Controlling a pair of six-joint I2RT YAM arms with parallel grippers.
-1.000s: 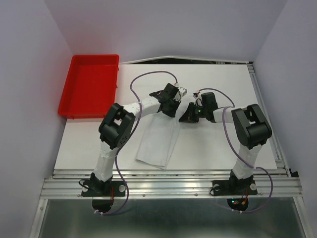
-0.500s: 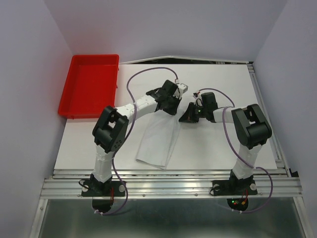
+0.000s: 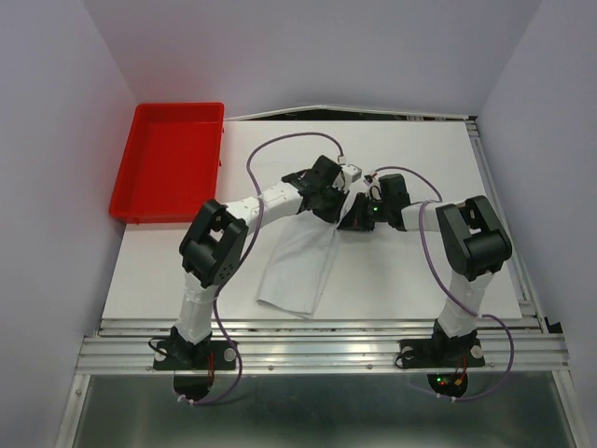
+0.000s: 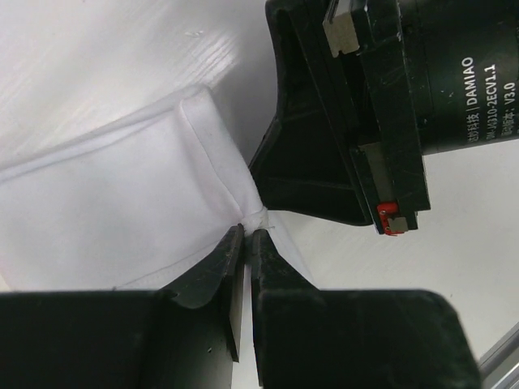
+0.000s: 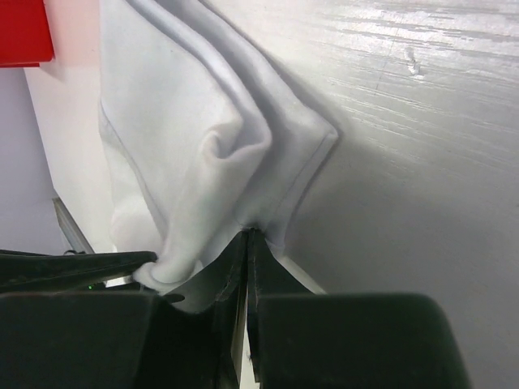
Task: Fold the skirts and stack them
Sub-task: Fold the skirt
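One pale white skirt [image 3: 297, 266] lies lengthwise on the table's middle, with its far end bunched and lifted between both arms. In the left wrist view my left gripper [image 4: 250, 233] is shut on a small pinch of the skirt's [image 4: 113, 203] corner. The right gripper's black body [image 4: 340, 130] stands right beside it. My right gripper [image 5: 247, 237] is shut on the hem of the skirt [image 5: 195, 121], which hangs in soft folds ahead of the jaws. From above, the left gripper [image 3: 333, 207] and the right gripper [image 3: 348, 221] almost touch.
A red tray [image 3: 168, 161] stands at the table's far left; its corner [image 5: 23, 31] shows in the right wrist view. The white tabletop [image 3: 420, 168] extends to the metal rail at the near edge [image 3: 317, 329]. Purple cables loop over both arms.
My left gripper has moved right, toward the right gripper, carrying its corner of the skirt, so the skirt's far end is now narrower. The right arm has stayed still.
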